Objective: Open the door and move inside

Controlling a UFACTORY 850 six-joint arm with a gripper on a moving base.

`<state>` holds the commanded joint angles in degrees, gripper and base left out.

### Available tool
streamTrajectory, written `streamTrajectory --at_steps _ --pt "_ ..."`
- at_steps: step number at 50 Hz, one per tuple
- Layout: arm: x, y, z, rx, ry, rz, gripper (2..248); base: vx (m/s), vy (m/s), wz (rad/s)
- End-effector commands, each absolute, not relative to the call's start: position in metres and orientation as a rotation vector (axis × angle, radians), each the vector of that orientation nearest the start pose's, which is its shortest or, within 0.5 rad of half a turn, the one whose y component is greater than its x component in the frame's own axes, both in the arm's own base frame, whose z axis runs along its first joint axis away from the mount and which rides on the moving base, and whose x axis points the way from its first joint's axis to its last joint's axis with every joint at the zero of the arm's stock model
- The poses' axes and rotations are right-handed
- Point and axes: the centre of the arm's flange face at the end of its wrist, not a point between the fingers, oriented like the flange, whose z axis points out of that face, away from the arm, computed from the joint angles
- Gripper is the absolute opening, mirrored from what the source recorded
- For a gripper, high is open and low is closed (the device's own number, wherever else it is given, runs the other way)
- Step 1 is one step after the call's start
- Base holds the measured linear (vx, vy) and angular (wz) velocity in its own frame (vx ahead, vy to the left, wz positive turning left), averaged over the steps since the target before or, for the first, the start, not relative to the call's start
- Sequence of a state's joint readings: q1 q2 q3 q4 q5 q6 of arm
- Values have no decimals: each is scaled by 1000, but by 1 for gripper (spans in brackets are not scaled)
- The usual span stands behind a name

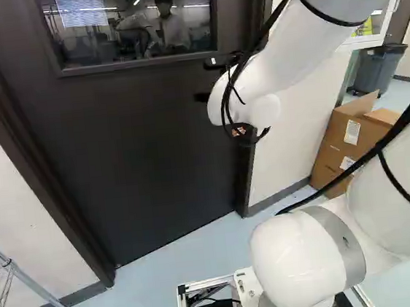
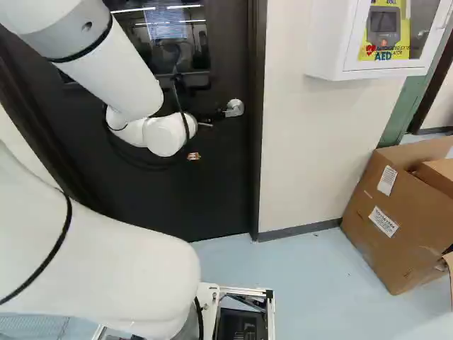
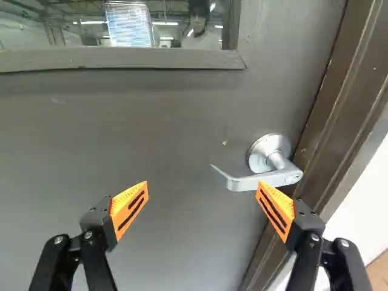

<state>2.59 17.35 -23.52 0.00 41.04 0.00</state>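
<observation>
The dark door [image 1: 137,138] stands closed in its frame, a window in its upper part. In the right base view its silver lever handle [image 2: 234,108] is beside my gripper [image 2: 209,117], which the wrist hides in part. In the wrist view the gripper [image 3: 202,199] stands open, its orange pads wide apart with nothing between them but the door's surface behind. The lever handle [image 3: 267,173] lies ahead of one finger, whose tip overlaps the lever's lower edge there. Whether that tip touches the lever I cannot tell.
Cardboard boxes [image 2: 400,212] stand on the floor right of the door, below a white wall cabinet [image 2: 375,71]. A wire rack [image 1: 13,283] is at the left of the left base view. The door frame [image 3: 330,127] runs close beside the handle.
</observation>
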Motion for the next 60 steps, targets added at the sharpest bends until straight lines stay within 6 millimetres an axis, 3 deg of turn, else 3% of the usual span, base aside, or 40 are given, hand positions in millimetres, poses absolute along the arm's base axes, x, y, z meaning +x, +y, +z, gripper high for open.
streamTrajectory --at_steps 27,48,60 --pt "383 11 527 -2304 -33 -2106 247 0 0 0" --pt "402 1 530 -2323 -1 -2114 247 0 0 0" --pt "412 0 521 -2349 0 -2086 247 0 0 0"
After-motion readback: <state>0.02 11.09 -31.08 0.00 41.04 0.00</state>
